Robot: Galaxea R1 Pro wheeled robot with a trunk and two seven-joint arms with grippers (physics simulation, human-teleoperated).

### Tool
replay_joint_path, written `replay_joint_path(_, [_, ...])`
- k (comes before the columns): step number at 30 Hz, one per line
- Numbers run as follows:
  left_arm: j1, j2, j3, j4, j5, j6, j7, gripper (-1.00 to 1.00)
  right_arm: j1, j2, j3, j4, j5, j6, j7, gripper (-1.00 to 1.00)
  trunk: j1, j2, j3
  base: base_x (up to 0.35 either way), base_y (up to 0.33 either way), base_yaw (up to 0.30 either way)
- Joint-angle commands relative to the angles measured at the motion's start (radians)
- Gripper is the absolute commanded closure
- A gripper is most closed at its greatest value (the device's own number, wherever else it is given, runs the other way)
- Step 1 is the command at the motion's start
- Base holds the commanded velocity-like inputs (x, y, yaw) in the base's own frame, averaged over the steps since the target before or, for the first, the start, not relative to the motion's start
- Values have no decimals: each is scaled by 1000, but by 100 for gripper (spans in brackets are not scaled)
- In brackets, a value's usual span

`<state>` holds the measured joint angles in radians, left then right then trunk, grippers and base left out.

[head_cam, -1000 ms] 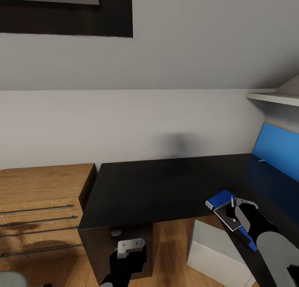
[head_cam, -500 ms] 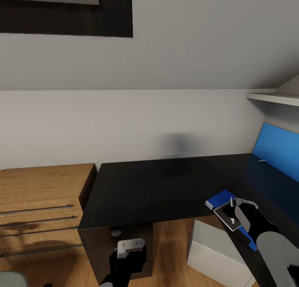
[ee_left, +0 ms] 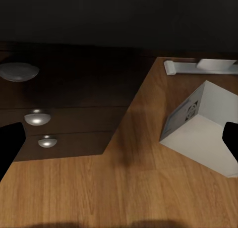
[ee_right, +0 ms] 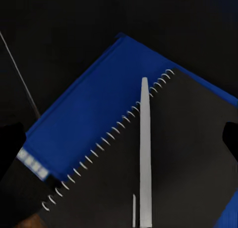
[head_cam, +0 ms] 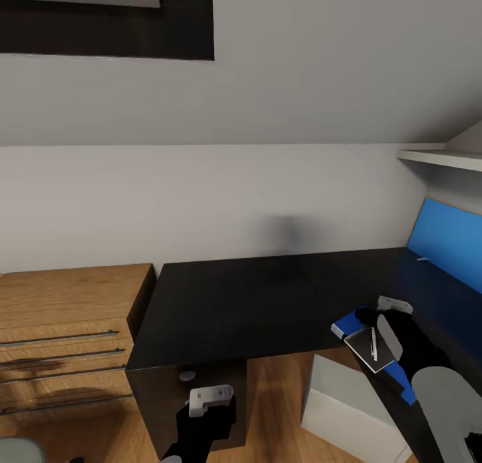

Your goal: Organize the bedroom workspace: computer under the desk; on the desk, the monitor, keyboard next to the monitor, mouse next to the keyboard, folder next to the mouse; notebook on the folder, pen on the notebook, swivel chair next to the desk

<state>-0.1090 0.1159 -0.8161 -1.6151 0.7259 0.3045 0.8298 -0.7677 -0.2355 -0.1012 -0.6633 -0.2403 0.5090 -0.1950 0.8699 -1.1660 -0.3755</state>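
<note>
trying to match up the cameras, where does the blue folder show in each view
Head view: the folder lies at the desk's front edge, lower right, under the notebook, beside the right gripper.
Left wrist view: no folder here; the drawer knobs and the computer show.
Right wrist view: the folder runs through the middle, notebook overlapping it.
Shared landmark: the pen lying on the notebook.

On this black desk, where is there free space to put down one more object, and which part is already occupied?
The desk is bare from the wood cabinet side across to the wall corner. It is crowded at the near right edge: the folder, the notebook with the pen on it, and the right gripper above them.
</note>
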Motion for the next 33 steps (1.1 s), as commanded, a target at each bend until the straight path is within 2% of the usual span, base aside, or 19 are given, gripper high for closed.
replay_joint_path(1, [-1,1,-2,-1,4,4,7,-100,1,2,1,-26,-11,6,-7,-100,0,-1,-1,0,0,0])
replay_joint_path(4, [-1,1,-2,-1,4,4,7,-100,12,12,0,-101,-11,14,-9,-100,0,-1,-1,0,0,0])
replay_joint_path(7, [-1,1,-2,0,4,4,7,-100,49,33,0,-200,-10,40,-12,-100,0,-1,-1,0,0,0])
replay_joint_path(8, [-1,1,-2,1,3,4,7,-100,91,57,0,-298,-9,82,-14,-100,0,-1,-1,0,0,0])
replay_joint_path(10, [-1,1,-2,1,3,4,7,-100,107,70,0,-343,-8,107,-15,-100,0,-1,-1,0,0,0])
replay_joint_path(11, [-1,1,-2,2,3,4,7,-100,122,87,-1,-394,-8,151,-16,-100,0,-1,-1,0,0,0])
replay_joint_path(15, [-1,1,-2,3,3,4,8,-100,134,107,-1,-440,-11,224,-15,-100,0,-1,-1,0,0,0])
replay_joint_path(20, [-1,1,-2,3,3,4,7,-100,137,115,-1,-455,-14,248,-15,-100,0,-1,-1,0,0,0])
replay_joint_path(24, [-1,2,-1,3,3,4,7,-100,138,133,0,-477,-15,275,-16,-100,0,-1,-1,0,0,0])
replay_joint_path(25, [-1,2,0,3,3,5,7,-100,139,160,-2,-513,-16,321,-16,-100,0,-1,-1,0,0,0])
replay_joint_path(28, [-1,2,1,3,3,4,7,-100,139,187,-4,-546,-15,358,-15,-100,0,-1,-1,0,0,0])
replay_joint_path(33, [-1,3,2,3,3,4,7,-100,147,206,-4,-577,-13,381,-15,-100,0,-1,-1,0,0,0])
